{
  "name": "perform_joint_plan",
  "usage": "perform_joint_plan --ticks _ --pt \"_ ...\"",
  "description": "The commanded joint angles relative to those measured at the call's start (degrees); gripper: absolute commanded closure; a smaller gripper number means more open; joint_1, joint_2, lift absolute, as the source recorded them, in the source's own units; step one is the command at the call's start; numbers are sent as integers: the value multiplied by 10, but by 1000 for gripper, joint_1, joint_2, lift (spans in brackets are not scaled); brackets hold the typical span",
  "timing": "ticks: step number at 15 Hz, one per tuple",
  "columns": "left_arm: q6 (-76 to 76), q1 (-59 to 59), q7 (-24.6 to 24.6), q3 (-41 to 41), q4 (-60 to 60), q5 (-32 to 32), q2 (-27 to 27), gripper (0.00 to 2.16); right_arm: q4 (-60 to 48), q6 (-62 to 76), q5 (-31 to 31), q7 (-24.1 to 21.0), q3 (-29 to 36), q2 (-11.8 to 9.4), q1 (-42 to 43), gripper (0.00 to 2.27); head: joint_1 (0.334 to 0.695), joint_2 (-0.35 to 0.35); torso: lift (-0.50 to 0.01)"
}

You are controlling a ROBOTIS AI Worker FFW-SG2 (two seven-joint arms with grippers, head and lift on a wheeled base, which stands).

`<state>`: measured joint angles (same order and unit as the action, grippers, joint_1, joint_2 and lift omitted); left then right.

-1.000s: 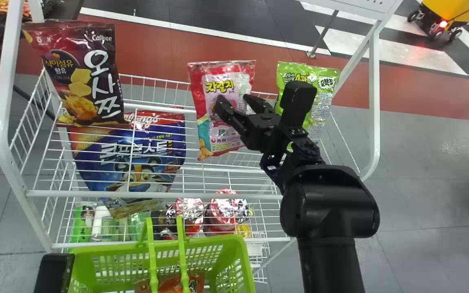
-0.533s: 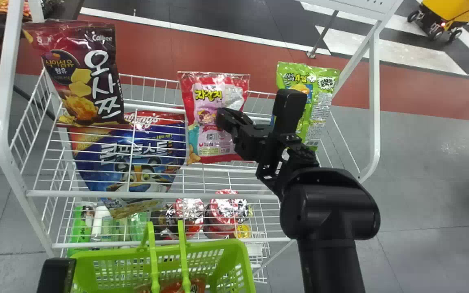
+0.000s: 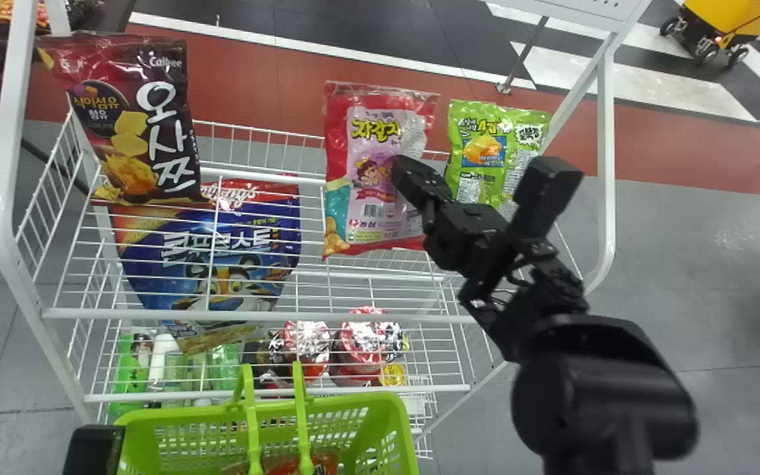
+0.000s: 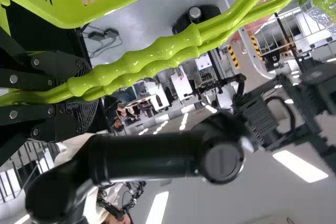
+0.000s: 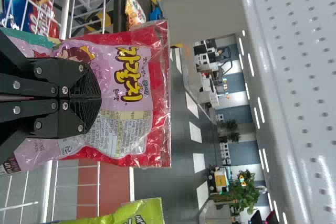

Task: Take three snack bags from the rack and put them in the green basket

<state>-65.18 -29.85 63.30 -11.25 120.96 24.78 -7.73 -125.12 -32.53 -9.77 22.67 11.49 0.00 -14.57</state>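
Pink snack bag (image 3: pixel 367 198) clamped between the fingers of the right gripper (image 5: pixel 100 98) at the rack (image 3: pixel 156 315).
Removal seems in hand; next, it must be lowered into the green basket (image 3: pixel 347 401), whose handles (image 4: pixel 136 62) are pinched by the left gripper (image 4: pixel 90 93).

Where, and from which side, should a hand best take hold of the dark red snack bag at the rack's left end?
Probably by the flat top edge of the dark red bag, pinched front to back from above, slightly to the right. That edge stands above the wire rail, and the white post crowds the bag's left side.
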Motion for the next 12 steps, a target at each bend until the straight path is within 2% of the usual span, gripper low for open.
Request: perform_joint_plan --ticks 1,3,5,8,10,12 --pt "0 1 0 0 1 0 0 1872 -105 -75 -46 6 42 1 -62 2169 695 -350 -7" --pt "-2 2 1 4 1 0 -1 1872 -181 -159 -87 14 85 1 -121 2169 695 -350 -7" --pt "-2 3 1 9 0 1 -1 1872 -240 -198 -99 33 117 1 -190 2169 695 -350 -7" --pt "2 -6 -3 15 1 3 4 1872 -278 -302 -143 70 157 1 -230 2169 695 -350 -7" --pt "4 -6 -5 9 1 0 6 1872 -293 -349 -169 75 173 -1 -268 2169 695 -350 -7" --pt "4 -3 -9 7 1 0 6 1872 -285 -381 -170 86 169 -4 -283 2169 695 -350 -7"
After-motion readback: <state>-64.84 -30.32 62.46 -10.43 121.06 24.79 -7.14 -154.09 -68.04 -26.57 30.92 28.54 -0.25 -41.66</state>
